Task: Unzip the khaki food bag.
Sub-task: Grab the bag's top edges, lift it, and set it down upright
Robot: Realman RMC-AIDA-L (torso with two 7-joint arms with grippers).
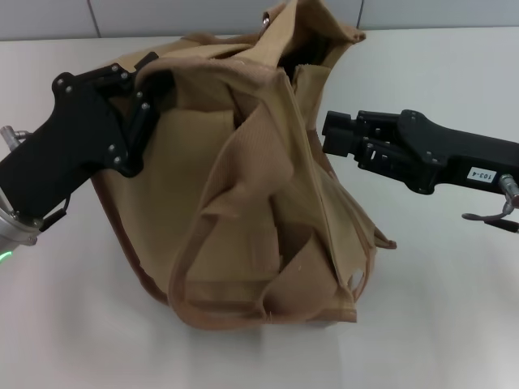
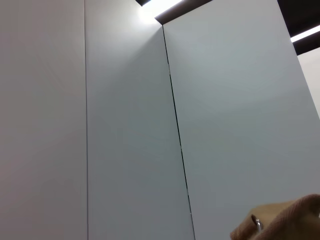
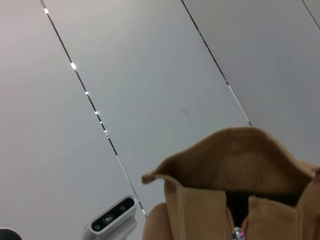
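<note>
The left claw (image 1: 150, 85) presses into the khaki food bag (image 1: 268, 211) at its upper corner, and fabric folds cover its fingertips, so its grip cannot be read. The right claw (image 1: 328, 134) sits just beside the bag's other side, its tips too dark to read. Each wrist view shows only a cropped scrap of the bag.

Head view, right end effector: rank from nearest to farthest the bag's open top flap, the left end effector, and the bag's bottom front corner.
From the right end effector:
1. Open top flap of the khaki food bag, just beyond it, toward the far side of the table.
2. Left end effector, across the bag, at its far left edge.
3. Bottom front corner, nearest the camera, is about as far as the left end effector; too close to call.
</note>
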